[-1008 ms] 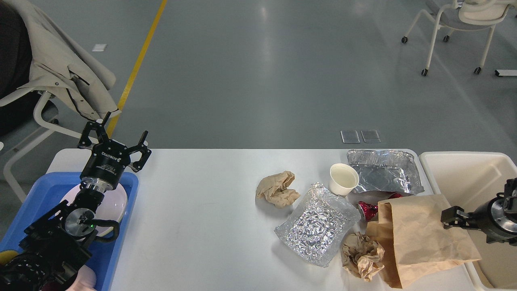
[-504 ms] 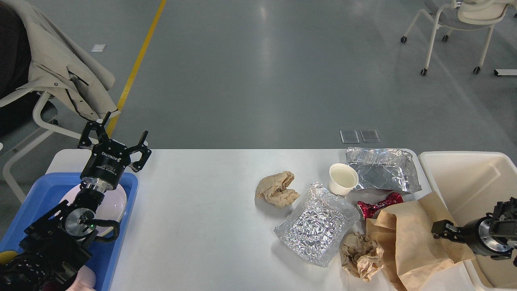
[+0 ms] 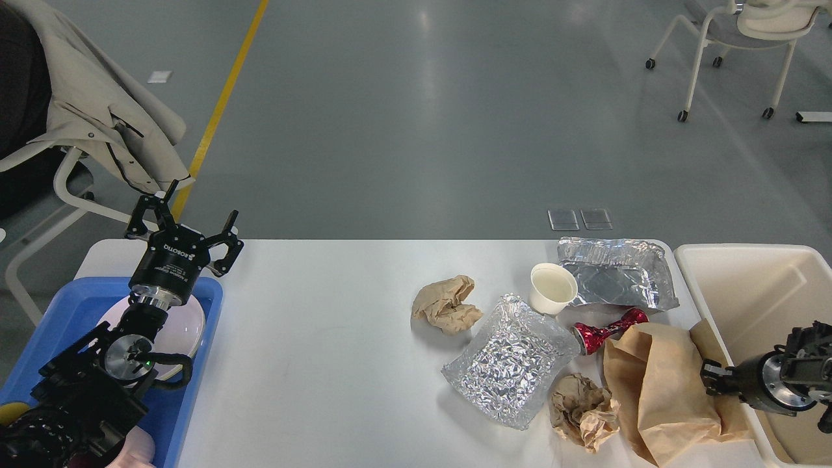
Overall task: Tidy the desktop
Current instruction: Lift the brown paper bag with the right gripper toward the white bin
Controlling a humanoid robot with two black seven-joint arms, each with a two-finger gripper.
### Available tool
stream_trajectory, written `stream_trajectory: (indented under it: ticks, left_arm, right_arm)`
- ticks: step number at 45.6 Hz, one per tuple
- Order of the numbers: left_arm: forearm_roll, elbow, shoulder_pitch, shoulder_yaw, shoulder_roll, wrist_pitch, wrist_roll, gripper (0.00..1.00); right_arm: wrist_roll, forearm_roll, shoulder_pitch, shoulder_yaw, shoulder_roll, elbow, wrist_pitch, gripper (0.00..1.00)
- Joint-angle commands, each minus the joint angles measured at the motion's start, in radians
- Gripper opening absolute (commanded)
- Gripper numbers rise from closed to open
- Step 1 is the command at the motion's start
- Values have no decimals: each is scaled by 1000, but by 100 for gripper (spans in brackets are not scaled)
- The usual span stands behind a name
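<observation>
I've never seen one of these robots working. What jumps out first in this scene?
Probably the litter on the right half of the white desktop: crumpled foil, a foil tray, a paper cup, a crushed red can and brown paper wads. At the right edge, the right gripper meets a brown paper bag beside a cream bin; the left gripper hangs open over a blue tray.

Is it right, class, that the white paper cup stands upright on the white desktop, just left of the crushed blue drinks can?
Not quite: the head view shows the crushed drinks can is red, not blue. The white paper cup does stand upright on the white desktop, up-left of it.
</observation>
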Motion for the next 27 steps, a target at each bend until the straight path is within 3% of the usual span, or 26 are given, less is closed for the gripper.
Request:
stream_trajectory:
  ticks: [1,10,19,23,27]
  left_arm:
    - [0,0,0,0,-1,0,0,100]
    - [0,0,-1,0,0,0,0,100]
    - [0,0,0,0,-1,0,0,100]
    - [0,0,0,0,0,0,0,100]
    - [0,0,0,0,0,0,0,100]
  right_arm:
    - [6,-2,23,-5,-18,17,17,0]
    - [26,-17,154,-37,-90,54,83,0]
    - [37,-113,514,-149,-225,207,230,0]
    - [45,-189,749,-195,-300,256,368,0]
    - [51,-253,980,-204,-360,250,581,0]
